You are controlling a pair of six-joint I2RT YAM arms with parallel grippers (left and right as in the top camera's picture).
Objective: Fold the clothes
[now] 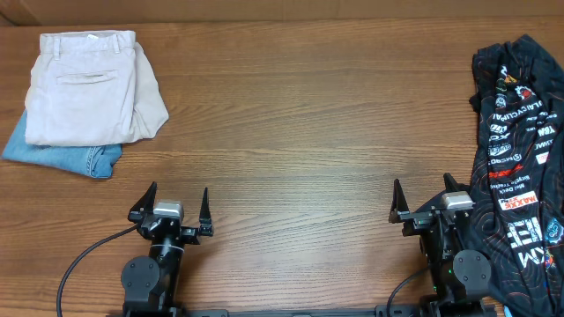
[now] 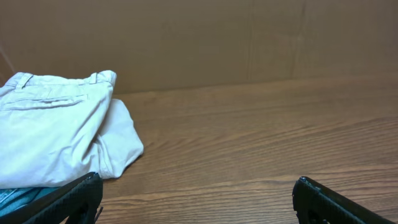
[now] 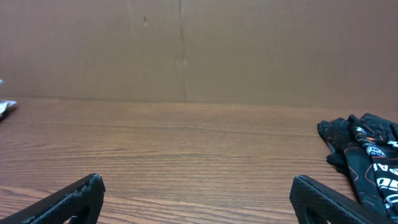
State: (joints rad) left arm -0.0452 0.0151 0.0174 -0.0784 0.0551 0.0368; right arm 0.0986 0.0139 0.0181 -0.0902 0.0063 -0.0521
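The black sports shirt [image 1: 520, 150] with orange lines and many sponsor logos lies crumpled along the table's right edge, and its far end shows in the right wrist view [image 3: 367, 158]. My right gripper [image 1: 423, 201] is open and empty at the front right, just left of the shirt. It shows wide open over bare wood in the right wrist view [image 3: 198, 186]. My left gripper [image 1: 176, 202] is open and empty at the front left, and shows open in the left wrist view [image 2: 198, 186].
Folded beige trousers [image 1: 88, 84] lie on folded blue jeans [image 1: 62, 154] at the back left, also in the left wrist view [image 2: 56, 134]. A brown cardboard wall [image 3: 186, 50] stands behind the wooden table [image 1: 300, 132].
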